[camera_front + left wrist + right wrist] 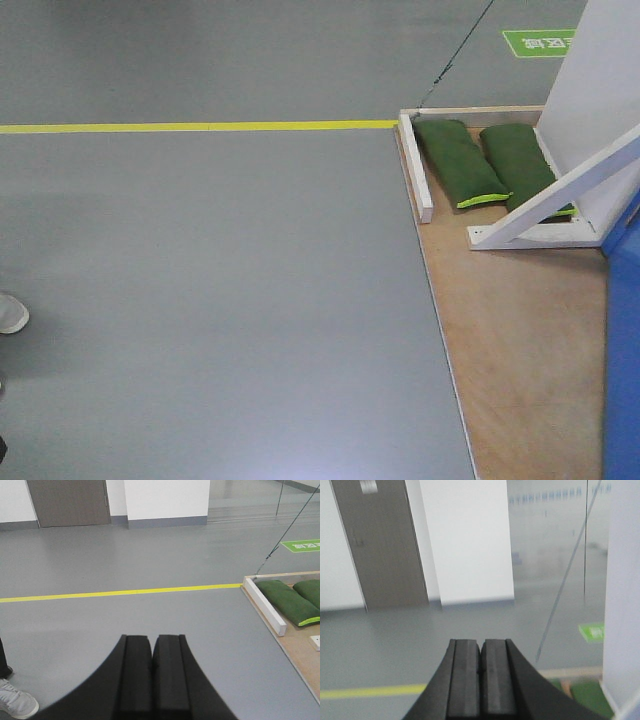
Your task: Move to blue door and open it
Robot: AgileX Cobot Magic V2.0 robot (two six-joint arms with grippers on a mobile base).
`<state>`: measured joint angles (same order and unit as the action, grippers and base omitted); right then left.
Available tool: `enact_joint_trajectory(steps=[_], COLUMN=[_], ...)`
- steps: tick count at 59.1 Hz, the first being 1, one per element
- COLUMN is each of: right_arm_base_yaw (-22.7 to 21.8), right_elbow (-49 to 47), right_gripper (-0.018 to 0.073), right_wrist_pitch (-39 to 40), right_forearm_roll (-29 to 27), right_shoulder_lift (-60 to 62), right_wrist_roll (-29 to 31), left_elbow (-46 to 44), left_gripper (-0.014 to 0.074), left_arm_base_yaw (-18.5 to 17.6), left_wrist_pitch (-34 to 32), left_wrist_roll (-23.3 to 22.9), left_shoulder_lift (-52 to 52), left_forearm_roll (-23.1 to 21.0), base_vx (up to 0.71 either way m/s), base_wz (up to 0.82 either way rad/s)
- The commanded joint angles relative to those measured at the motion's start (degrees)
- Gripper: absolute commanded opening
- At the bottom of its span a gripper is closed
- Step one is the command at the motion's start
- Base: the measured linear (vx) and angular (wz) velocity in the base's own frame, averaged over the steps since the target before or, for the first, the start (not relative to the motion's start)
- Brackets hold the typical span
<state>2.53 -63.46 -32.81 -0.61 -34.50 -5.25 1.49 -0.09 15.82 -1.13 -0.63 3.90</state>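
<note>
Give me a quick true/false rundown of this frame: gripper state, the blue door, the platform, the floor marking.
1. The left gripper and right gripper are both shut, holding nothing. True.
2. The blue door fills the middle of the front view. False: only a strip shows at the right edge.
3. Two green sandbags lie on the wooden platform. True.
4. The floor line is red. False: it is yellow.

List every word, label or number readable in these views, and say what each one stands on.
Green floor sign: white characters, upside down and too small to read.
Plate on the grey door: blurred and unreadable.
No other text shows.
</note>
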Motion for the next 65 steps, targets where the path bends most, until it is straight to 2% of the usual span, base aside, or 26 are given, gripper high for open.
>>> enact_joint_trajectory(steps=[1,11,15,23,30,33,38,43,50,58,65], right_arm_base_yaw=[-0.2,-0.2,-0.2,-0.2,-0.2,-0.2,-0.2,-0.2,-0.2,-0.2,-0.2], right_elbow=[-9.4,-15.2,-15.3,-15.3,-15.3,-15.3,-15.3,-15.3,-15.3,-15.3,-15.3], right_gripper=[0.0012,0.0012,0.0012,0.0012,0.0012,0.0012,0.0012,0.0012,0.0012,0.0012,0.0012], right_wrist_pitch=[3.9,4.6,3.8,8.2,16.6,19.0,23.4,27.2,32.8,35.2,35.1], right_forearm_roll=[0.6,-0.2,-3.4,-17.1,-33.7,-39.6,-52.8,-62.4,-71.0,-77.4,-79.1], right_shoulder_lift=[-4.5,-7.4,-7.5,-8.2,-9.5,-10.1,-11.3,-12.2,-13.1,-13.6,-13.6], right_wrist_roll=[0.0,0.0,-0.4,-3.6,-6.7,-6.9,-7.2,-7.1,-7.1,-7.1,-7.1], left_elbow=[-1.5,-1.5,-1.5,-1.5,-1.5,-1.5,-1.5,-1.5,-1.5,-1.5,-1.5], left_gripper=[0.0073,0.0073,0.0073,0.0073,0.0073,0.0073,0.0073,0.0073,0.0073,0.0073,0.0073], left_arm_base_yaw=[-0.4,-0.4,-0.4,-0.4,-0.4,-0.4,-0.4,-0.4,-0.4,-0.4,-0.4], left_wrist_pitch=[-4.8,-4.8,-4.8,-4.8,-4.8,-4.8,-4.8,-4.8,-4.8,-4.8,-4.8], left_wrist_roll=[-0.4,-0.4,-0.4,-0.4,-0.4,-0.4,-0.4,-0.4,-0.4,-0.4,-0.4], left_shoulder_lift=[-0.7,-0.7,-0.7,-0.7,-0.7,-0.7,-0.7,-0.7,-0.7,-0.7,-0.7], left_forearm_roll=[-0.1,-0.1,-0.1,-0.1,-0.1,-0.1,-0.1,-0.1,-0.1,-0.1,-0.1], base_vx=[0.0,0.0,0.0,0.0,0.0,0.0,0.0,0.0,0.0,0.0,0.0], base_wz=[0.0,0.0,0.0,0.0,0.0,0.0,0.0,0.0,0.0,0.0,0.0])
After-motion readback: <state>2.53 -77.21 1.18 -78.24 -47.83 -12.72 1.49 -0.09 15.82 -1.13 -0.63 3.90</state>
